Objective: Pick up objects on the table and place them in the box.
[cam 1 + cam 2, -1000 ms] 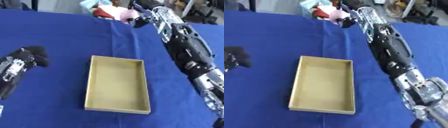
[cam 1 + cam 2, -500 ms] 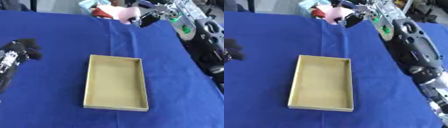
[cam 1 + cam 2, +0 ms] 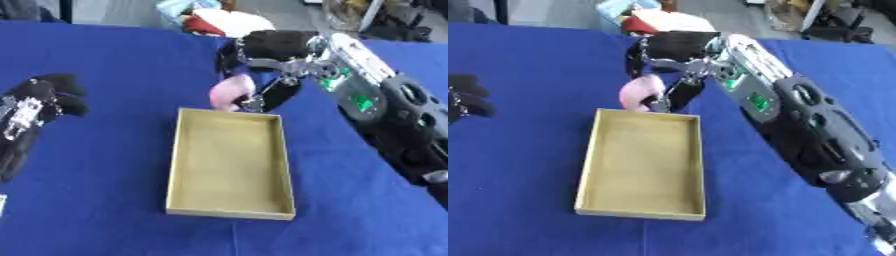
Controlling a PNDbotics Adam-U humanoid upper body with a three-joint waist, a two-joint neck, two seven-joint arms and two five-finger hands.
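The right hand (image 3: 262, 60) gripped a pink object (image 3: 231, 93) above the box (image 3: 230, 162) rim; released there, it risked landing outside.

The right arm (image 3: 798, 120), running from the upper middle of the frame to the lower right, is a bulky black shell with round recessed caps, a pale silver-grey panel and small green markings. The right hand (image 3: 271, 50) is black with silver metal linkages. The left hand (image 3: 35, 107), at the left edge, is black with silver parts.
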